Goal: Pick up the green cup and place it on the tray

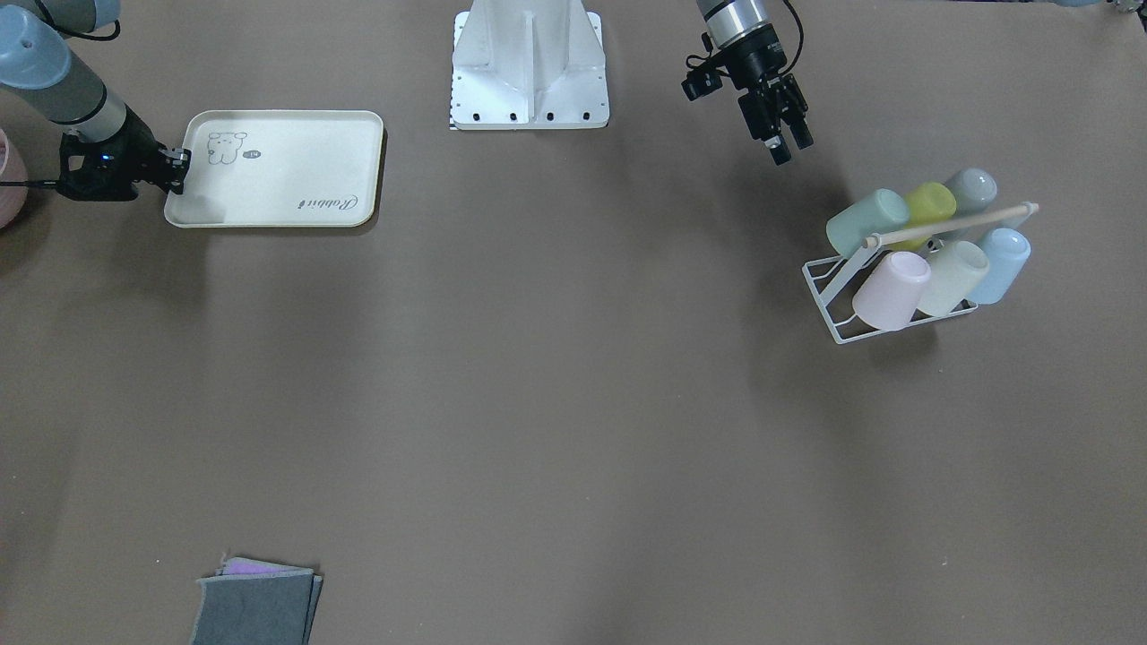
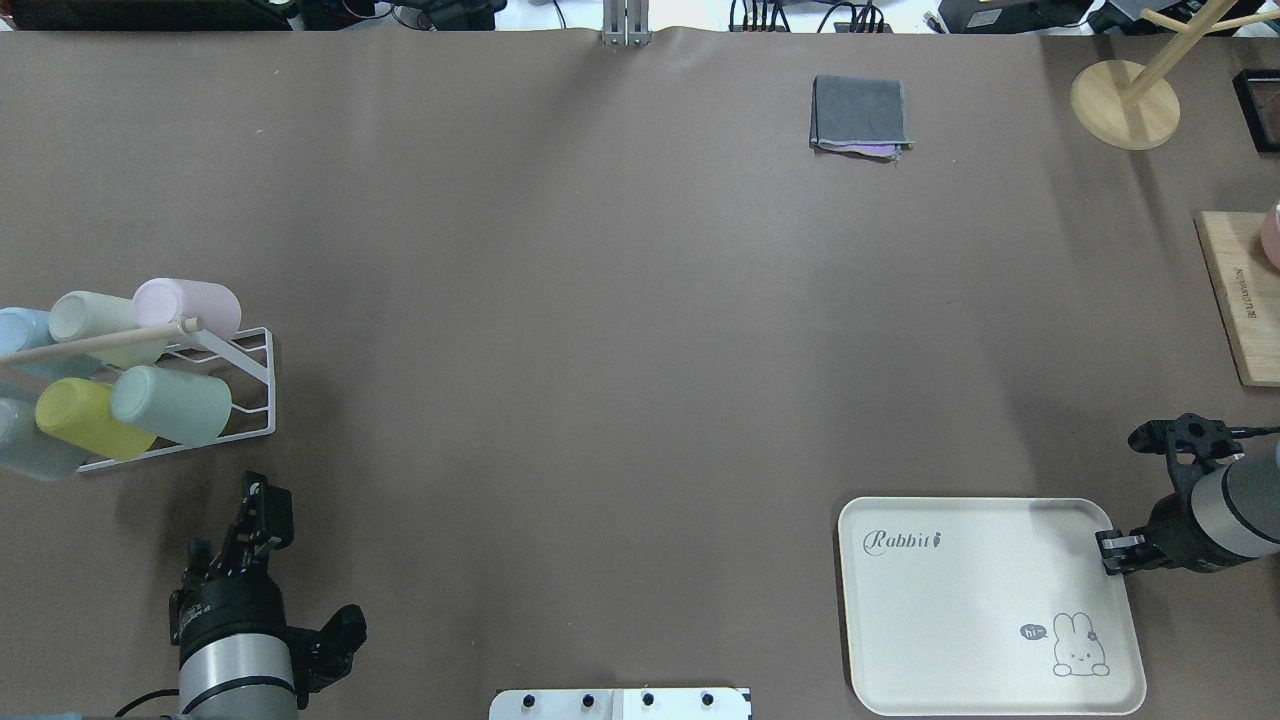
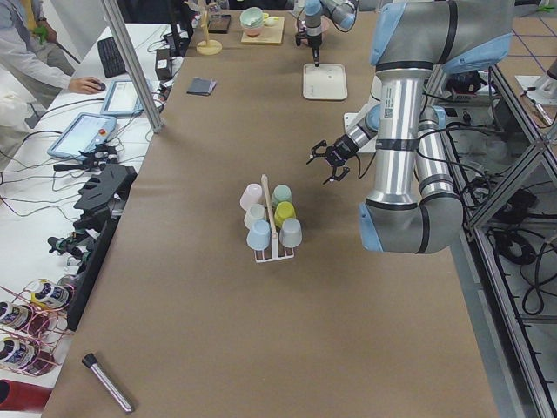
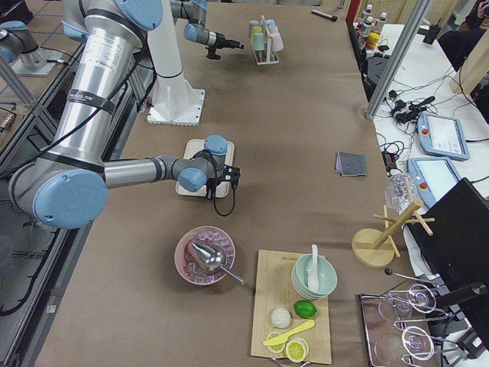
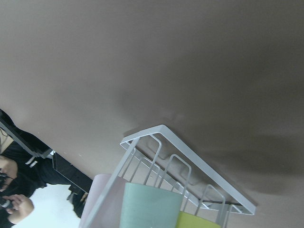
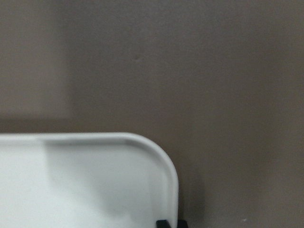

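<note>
The green cup [image 1: 867, 222] is a pale mint tumbler lying tilted in a white wire rack [image 1: 829, 305], next to a yellow-green cup [image 1: 932, 204]. It also shows in the overhead view [image 2: 172, 404] and the left wrist view [image 5: 151, 206]. My left gripper [image 1: 790, 143] hangs open and empty, apart from the rack on the robot's side [image 2: 265, 508]. The cream tray [image 1: 278, 170] with its drawing and "Rabbit" print lies flat on the table. My right gripper [image 1: 179, 168] is closed on the tray's short-side rim [image 2: 1112, 548]; the rim runs between its fingertips in the right wrist view [image 6: 172, 222].
The rack also holds pink [image 1: 892, 288], cream [image 1: 952, 278], light blue [image 1: 1001, 264] and grey [image 1: 970, 190] cups under a wooden handle bar [image 1: 950, 224]. A folded grey cloth [image 2: 860, 115], a wooden stand [image 2: 1125, 103] and a wooden board [image 2: 1240, 295] lie on the right arm's side. The robot base [image 1: 529, 67] stands between the arms.
</note>
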Tool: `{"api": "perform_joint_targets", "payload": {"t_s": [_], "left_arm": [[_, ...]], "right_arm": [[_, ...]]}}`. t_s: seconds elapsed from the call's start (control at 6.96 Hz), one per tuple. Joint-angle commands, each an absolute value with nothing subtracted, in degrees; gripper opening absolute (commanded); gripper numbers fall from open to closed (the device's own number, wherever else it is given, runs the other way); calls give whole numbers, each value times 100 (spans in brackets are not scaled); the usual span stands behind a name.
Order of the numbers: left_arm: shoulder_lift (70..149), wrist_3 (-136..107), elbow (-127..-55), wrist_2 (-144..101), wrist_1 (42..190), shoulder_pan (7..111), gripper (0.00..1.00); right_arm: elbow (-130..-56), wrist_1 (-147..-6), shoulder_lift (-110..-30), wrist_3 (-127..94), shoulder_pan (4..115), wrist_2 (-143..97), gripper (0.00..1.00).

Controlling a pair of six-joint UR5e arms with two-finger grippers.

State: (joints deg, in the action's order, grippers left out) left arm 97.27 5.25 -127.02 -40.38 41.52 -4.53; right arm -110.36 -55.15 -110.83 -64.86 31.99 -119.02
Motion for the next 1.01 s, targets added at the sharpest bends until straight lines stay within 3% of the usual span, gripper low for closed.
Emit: {"api": "perform_joint_targets", "payload": {"t_s": [0.0,0.86], "left_arm": [[9756,1113,-12612,-3859,4148,-379,95],[9686,1802,-12647,-3763,4157,237,93]], "right_arm": [[-11039,-5520,-11083,-6495,3199,-11909,2],[-11320,-5300,-11127,-6425,3295,-12233,0]]}}
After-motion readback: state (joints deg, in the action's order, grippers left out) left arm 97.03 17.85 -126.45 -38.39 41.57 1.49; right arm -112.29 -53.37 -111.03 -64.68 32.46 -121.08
